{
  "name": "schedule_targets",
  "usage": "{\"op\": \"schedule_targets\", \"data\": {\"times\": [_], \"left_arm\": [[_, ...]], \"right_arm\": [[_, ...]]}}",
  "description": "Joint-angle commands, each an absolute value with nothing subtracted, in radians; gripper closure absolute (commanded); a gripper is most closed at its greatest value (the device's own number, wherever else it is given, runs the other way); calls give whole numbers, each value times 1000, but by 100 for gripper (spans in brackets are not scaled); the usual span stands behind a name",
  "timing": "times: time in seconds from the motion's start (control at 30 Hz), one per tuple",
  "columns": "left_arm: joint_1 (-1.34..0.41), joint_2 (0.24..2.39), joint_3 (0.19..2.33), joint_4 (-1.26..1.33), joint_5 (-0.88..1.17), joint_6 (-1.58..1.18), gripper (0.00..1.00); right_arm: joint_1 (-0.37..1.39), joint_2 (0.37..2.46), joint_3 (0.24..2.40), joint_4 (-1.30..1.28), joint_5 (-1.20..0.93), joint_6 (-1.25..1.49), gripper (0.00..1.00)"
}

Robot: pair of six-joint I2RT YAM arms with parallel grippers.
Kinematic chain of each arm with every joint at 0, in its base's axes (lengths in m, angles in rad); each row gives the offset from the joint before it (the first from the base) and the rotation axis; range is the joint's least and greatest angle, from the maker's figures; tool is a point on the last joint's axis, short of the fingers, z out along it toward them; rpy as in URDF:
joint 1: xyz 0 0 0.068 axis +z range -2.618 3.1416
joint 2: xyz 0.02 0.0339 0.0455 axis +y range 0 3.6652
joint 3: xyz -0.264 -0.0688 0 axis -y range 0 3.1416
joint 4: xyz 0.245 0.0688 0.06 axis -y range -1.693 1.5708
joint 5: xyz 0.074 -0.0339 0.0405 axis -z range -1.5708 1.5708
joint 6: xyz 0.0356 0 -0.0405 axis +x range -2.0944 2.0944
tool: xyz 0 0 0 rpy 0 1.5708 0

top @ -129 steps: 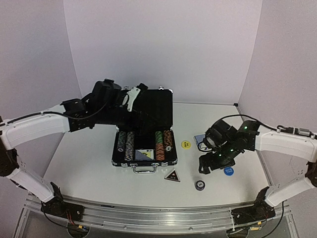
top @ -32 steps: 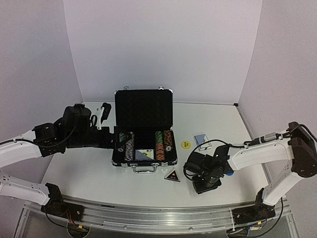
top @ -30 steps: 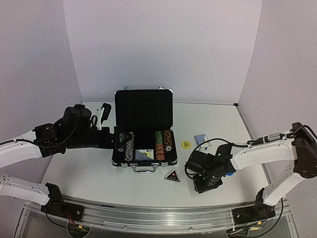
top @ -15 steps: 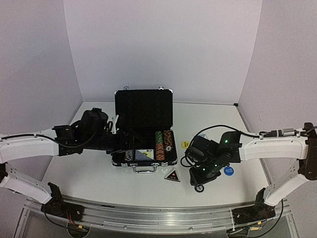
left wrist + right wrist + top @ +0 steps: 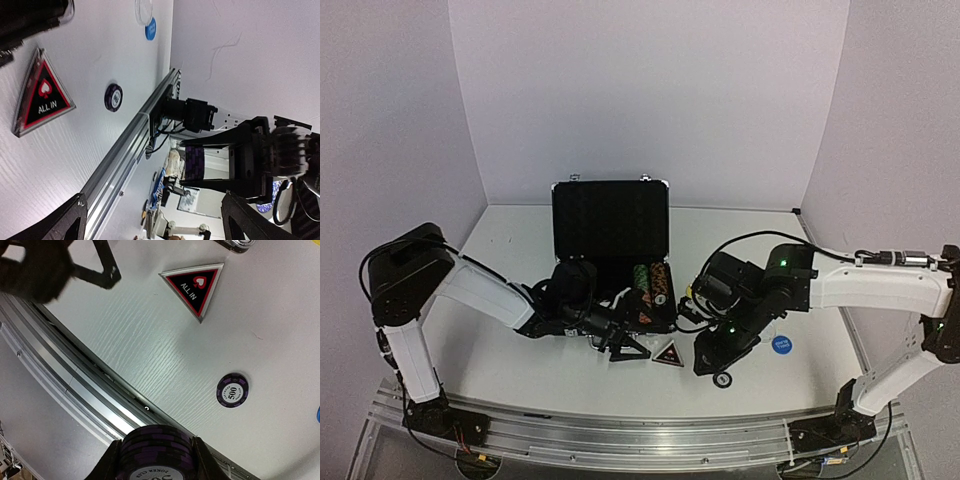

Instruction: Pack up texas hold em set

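My left pincer [image 5: 625, 347] gapes wide and empty just in front of the open black briefcase [image 5: 610, 215] on the bench [image 5: 500, 240]. My right pincer [image 5: 710, 358] grips a stack of purple chips [image 5: 156, 450], front-right of the briefcase. The triangular marker [image 5: 668, 353] and a loose chip [image 5: 723, 380] lie before the briefcase.

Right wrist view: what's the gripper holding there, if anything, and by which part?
The right gripper holds a stack of purple striped poker chips, pinched across its round edge with one finger on each side.
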State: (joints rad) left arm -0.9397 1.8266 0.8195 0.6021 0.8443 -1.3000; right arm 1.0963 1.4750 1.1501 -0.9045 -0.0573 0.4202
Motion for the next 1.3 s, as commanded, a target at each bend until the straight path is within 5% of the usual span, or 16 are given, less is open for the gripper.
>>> {"op": "schedule_targets", "data": {"times": [0.0,0.87,1.0,1.27], "left_arm": [[-975,1923,895,943,1027,-1472,9],[-1069,2166,1045,1251,1144,-1721,17],[-1078,2175,1062,1274,1161,-1732,23],[-1093,2144,1083,1180,1205,-1637,51]], "right_arm": [[1103,1465,1203,-942,-99,372,100],[1147,1528,1271,-939,-32,298,100],[1154,1535,1273,-939,-23,294,100],[1157,1535,1276,-938,-12,288,100]]}}
